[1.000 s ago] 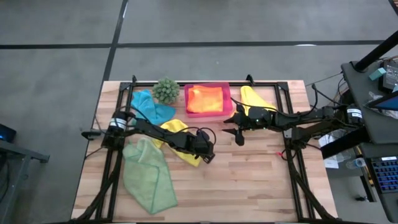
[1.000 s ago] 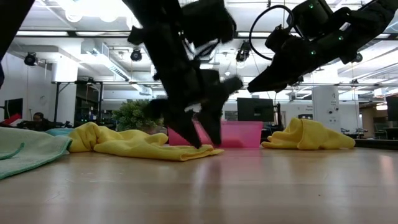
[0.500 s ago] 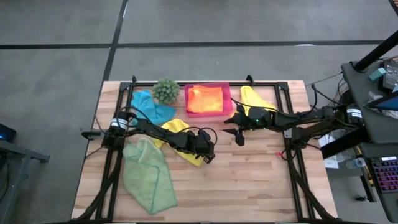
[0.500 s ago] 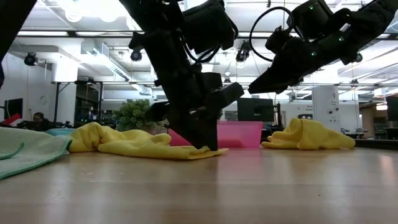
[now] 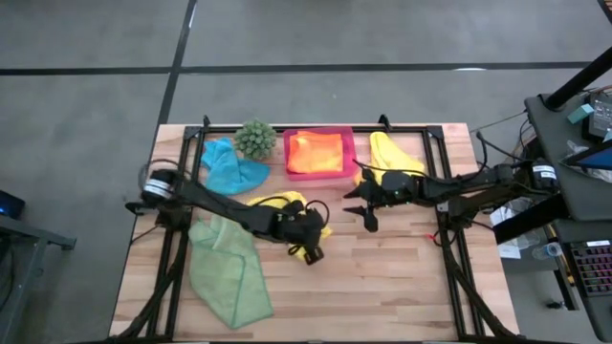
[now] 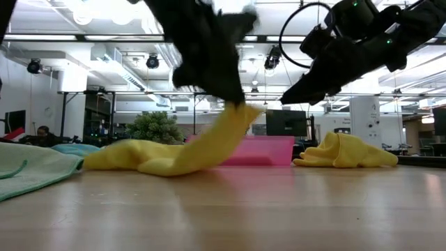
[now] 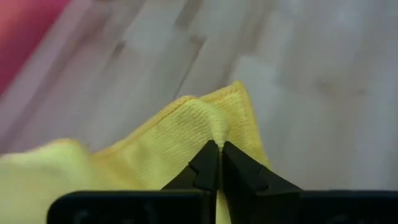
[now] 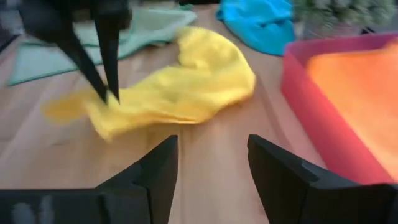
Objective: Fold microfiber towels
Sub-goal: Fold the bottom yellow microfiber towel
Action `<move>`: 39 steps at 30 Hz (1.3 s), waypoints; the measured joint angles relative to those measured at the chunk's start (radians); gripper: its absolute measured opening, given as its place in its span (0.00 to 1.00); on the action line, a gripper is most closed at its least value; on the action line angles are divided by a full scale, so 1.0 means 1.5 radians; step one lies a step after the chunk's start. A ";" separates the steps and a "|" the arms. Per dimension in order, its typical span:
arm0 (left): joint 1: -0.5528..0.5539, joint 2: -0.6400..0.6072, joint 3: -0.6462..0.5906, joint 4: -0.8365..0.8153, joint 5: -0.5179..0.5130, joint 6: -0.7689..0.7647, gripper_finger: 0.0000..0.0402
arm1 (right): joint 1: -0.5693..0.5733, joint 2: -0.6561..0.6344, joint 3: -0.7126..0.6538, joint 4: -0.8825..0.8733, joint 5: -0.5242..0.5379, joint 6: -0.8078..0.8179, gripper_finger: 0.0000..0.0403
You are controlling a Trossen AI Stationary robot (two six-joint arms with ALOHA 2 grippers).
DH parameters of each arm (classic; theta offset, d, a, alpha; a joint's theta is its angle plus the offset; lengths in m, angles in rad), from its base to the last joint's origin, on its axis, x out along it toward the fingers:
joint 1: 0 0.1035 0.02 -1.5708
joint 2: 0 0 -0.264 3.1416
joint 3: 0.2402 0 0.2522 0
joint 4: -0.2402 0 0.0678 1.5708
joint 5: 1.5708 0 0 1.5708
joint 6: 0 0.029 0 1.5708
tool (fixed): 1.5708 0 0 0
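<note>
Because the soft, limp yellow towel point(image 5: 271, 204) drapes, the left end effector point(image 5: 311, 252) pinches its corner, while the right end effector point(image 5: 366, 214) waits half-open.

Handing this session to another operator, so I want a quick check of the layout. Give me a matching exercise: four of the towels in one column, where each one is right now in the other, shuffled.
Towels:
1. orange towel
2. light green towel
3. teal towel
4. yellow towel in the middle

Places:
A. flat by the table's front left corner
B. pinched at one corner by the left gripper, that corner lifted off the wood
C. inside the pink tray
D. bunched beside the spiky green plant

Pairs: 1-C, 2-A, 3-D, 4-B
</note>
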 joint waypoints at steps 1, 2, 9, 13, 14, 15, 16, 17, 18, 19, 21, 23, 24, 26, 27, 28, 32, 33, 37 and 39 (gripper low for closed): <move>-0.007 -0.020 0.000 0.001 -0.001 0.013 0.00 | 0.008 0.000 0.000 0.005 0.000 0.000 0.45; -0.013 -0.037 -0.002 0.002 -0.002 0.029 0.00 | 0.015 0.000 0.000 0.009 0.000 0.001 0.45; -0.057 -0.114 -0.014 0.054 -0.005 0.227 0.00 | 0.050 0.000 0.010 0.027 0.005 0.009 0.45; -0.064 -0.130 -0.018 0.068 -0.004 0.292 0.00 | 0.068 -0.001 0.025 0.043 0.006 0.001 0.45; -0.062 -0.133 -0.018 0.066 -0.005 0.296 0.00 | 0.073 -0.001 0.031 0.043 0.005 -0.003 0.45; -0.058 -0.135 -0.018 0.073 -0.005 0.297 0.00 | 0.078 -0.001 0.037 0.043 0.005 -0.007 0.45; -0.056 -0.141 -0.018 0.076 -0.006 0.299 0.00 | 0.083 -0.001 0.044 0.043 0.005 -0.011 0.45; -0.055 -0.147 -0.018 0.071 -0.005 0.300 0.00 | 0.088 -0.001 0.051 0.043 0.005 -0.019 0.45; -0.055 -0.154 -0.018 0.071 -0.005 0.302 0.00 | 0.094 -0.001 0.059 0.043 0.006 -0.024 0.45; -0.055 -0.162 -0.018 0.072 -0.005 0.303 0.00 | 0.100 -0.001 0.066 0.040 0.006 -0.030 0.45; -0.056 -0.182 -0.018 0.068 -0.003 0.303 0.00 | 0.109 -0.005 0.082 0.021 0.005 -0.046 0.45; -0.058 -0.204 -0.018 0.070 -0.002 0.303 0.00 | 0.112 -0.014 0.098 -0.005 0.005 -0.059 0.45; -0.060 -0.216 -0.019 0.070 -0.002 0.303 0.00 | 0.113 -0.017 0.105 -0.017 0.006 -0.063 0.45; -0.060 -0.237 -0.019 0.081 -0.003 0.304 0.00 | 0.113 -0.022 0.119 -0.023 0.008 -0.069 0.45; -0.060 -0.247 -0.019 0.087 -0.003 0.304 0.00 | 0.113 -0.025 0.122 -0.027 0.008 -0.070 0.45; -0.060 -0.254 -0.019 0.093 -0.003 0.304 0.00 | 0.114 -0.026 0.127 -0.029 0.007 -0.073 0.45; -0.060 -0.264 -0.019 0.109 -0.005 0.309 0.00 | 0.116 -0.026 0.148 -0.030 0.005 -0.075 0.45; -0.060 -0.264 -0.020 0.110 -0.012 0.310 0.00 | 0.118 -0.026 0.153 -0.027 0.005 -0.076 0.45; -0.058 -0.257 -0.025 0.107 -0.037 0.310 0.00 | 0.139 -0.024 0.165 -0.013 0.004 -0.093 0.45; -0.057 -0.249 -0.026 0.105 -0.044 0.310 0.00 | 0.151 -0.021 0.165 0.014 0.003 -0.097 0.45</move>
